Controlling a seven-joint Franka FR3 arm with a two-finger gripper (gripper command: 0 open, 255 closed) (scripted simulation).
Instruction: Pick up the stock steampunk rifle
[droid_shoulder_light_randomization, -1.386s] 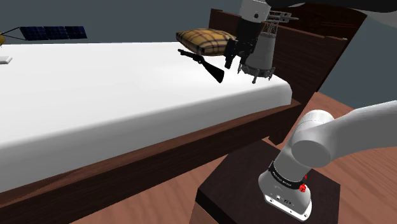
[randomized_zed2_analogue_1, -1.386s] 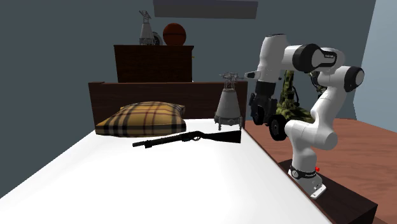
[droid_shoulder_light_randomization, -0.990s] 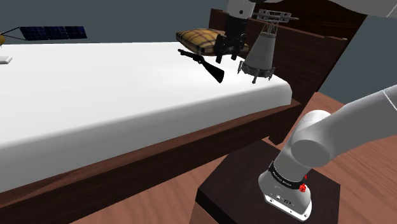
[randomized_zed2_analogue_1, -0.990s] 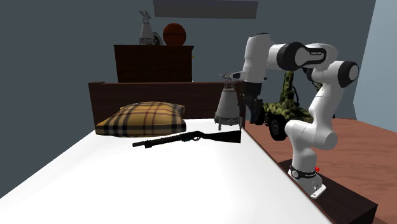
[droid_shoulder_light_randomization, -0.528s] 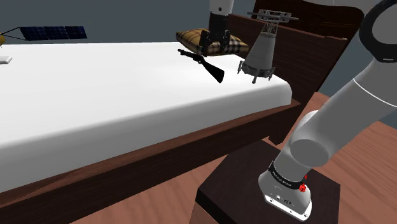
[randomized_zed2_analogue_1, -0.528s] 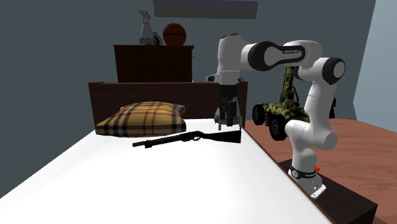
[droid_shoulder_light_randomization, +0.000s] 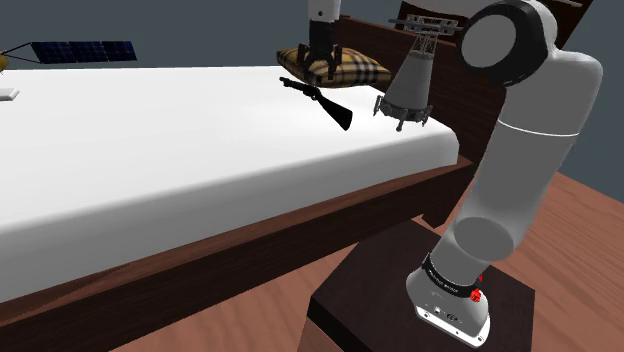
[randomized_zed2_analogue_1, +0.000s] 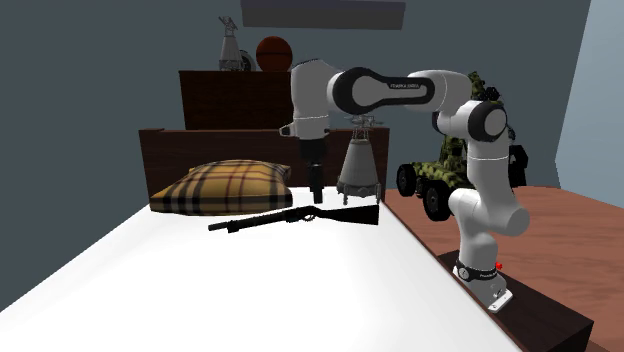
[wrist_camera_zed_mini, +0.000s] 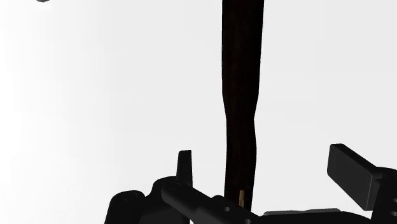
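The long dark rifle (droid_shoulder_light_randomization: 318, 98) lies flat on the white bed (droid_shoulder_light_randomization: 150, 150), just in front of a plaid pillow (droid_shoulder_light_randomization: 345, 66). In the second exterior view the rifle (randomized_zed2_analogue_1: 300, 216) stretches across the bed with its stock toward the arm's side. My black gripper (randomized_zed2_analogue_1: 316, 192) hangs straight down a little above the rifle's middle, not touching it. In the shoulder view the gripper (droid_shoulder_light_randomization: 322, 66) stands before the pillow. The wrist view has the rifle (wrist_camera_zed_mini: 242, 95) running away below the open gripper (wrist_camera_zed_mini: 267, 164), whose fingers (wrist_camera_zed_mini: 184, 167) stand wide apart with nothing held.
A grey cone-shaped model on legs (randomized_zed2_analogue_1: 358, 165) stands on the bed close to the rifle's stock. The dark headboard (randomized_zed2_analogue_1: 200, 150) rises behind the pillow (randomized_zed2_analogue_1: 225, 185). A dresser (randomized_zed2_analogue_1: 240, 100) carries a ball (randomized_zed2_analogue_1: 273, 52). A camouflage truck (randomized_zed2_analogue_1: 440, 180) sits beside the bed.
The arm swung from over the cone-shaped model across to the shoulder view's left, ending above the rifle's middle. The fingers stayed open and the rifle has not moved.
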